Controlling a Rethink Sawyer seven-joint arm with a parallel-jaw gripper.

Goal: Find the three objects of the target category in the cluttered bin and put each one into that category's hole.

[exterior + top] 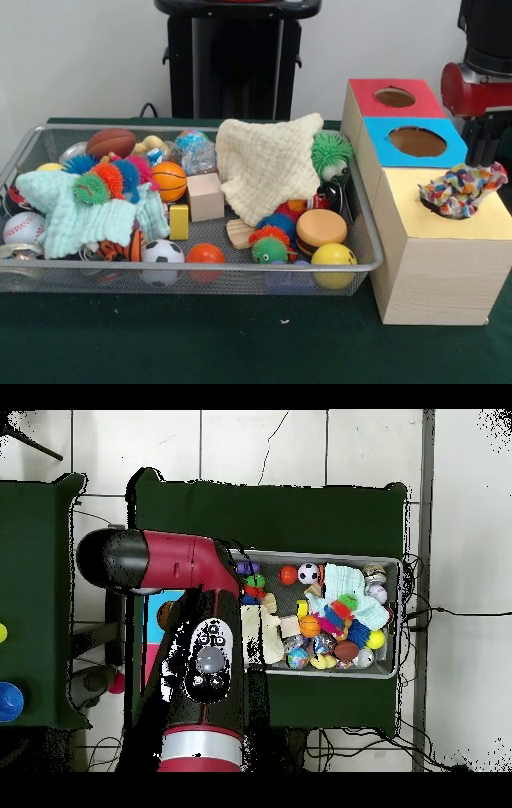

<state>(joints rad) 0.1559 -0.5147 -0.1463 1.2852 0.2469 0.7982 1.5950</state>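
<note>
Wire-mesh bin (362,210) left of the gripper (481,152), apart.

We see a silver wire-mesh bin (364,240), a cream cloth (264,164), a mint cloth (72,220), an orange basketball (169,181), a black-and-white soccer ball (162,252), a yellow ball (333,256), a multicoloured patterned cloth (462,190) on the yellow-topped box (448,228), plus blue-topped (376,132) and red-topped (364,92) boxes.

My wire-mesh bin (364,240) sits on the green table just beside the row of wooden boxes (436,264), crammed with balls, blocks and spiky toys. A multicoloured cloth (462,190) lies bunched in the yellow-topped box's hole. A cream cloth (264,164) and a mint cloth (76,220) drape over the clutter.
</note>
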